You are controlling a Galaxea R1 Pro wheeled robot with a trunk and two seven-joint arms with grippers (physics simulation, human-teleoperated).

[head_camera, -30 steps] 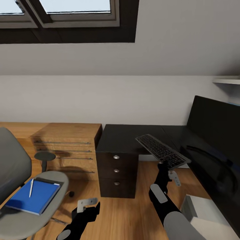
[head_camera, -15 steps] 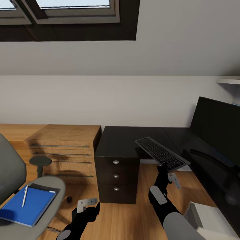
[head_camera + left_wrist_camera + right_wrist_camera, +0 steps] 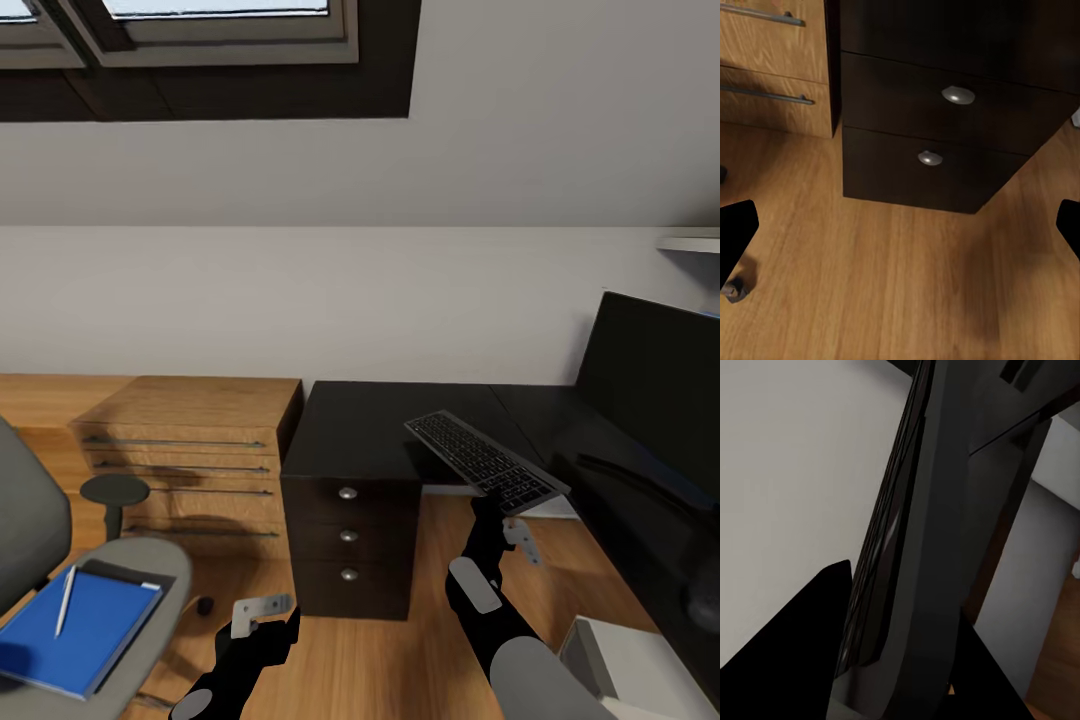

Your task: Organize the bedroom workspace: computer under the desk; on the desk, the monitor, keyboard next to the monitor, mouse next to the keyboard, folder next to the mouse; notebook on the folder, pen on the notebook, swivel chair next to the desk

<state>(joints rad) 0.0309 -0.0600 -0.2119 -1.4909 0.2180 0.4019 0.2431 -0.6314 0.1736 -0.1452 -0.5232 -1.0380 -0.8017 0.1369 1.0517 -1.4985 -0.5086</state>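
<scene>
The right arm rises from the near right, forearm angled up and away, and its right end effector (image 3: 497,503) is closed on the near edge of the keyboard (image 3: 485,461), holding it tilted in the air above the floor, just in front of the dark surface (image 3: 370,425). In the right wrist view the keyboard (image 3: 907,547) runs edge-on between the two dark fingers. The left arm is low at the near middle, its left end effector (image 3: 262,612) pointing toward the drawer unit (image 3: 350,535); in the left wrist view its fingertips (image 3: 735,232) stand far apart at the frame edges with nothing between them, over bare wooden floor (image 3: 892,292).

The monitor (image 3: 650,380) stands on the right wing of the surface. The stretch of black top between the monitor and the left edge is bare. A light-wood cabinet (image 3: 190,450) sits just left of the drawer unit. At the near left the swivel chair (image 3: 150,570) carries the blue folder (image 3: 85,630) with the pen (image 3: 65,600) lying on it.
</scene>
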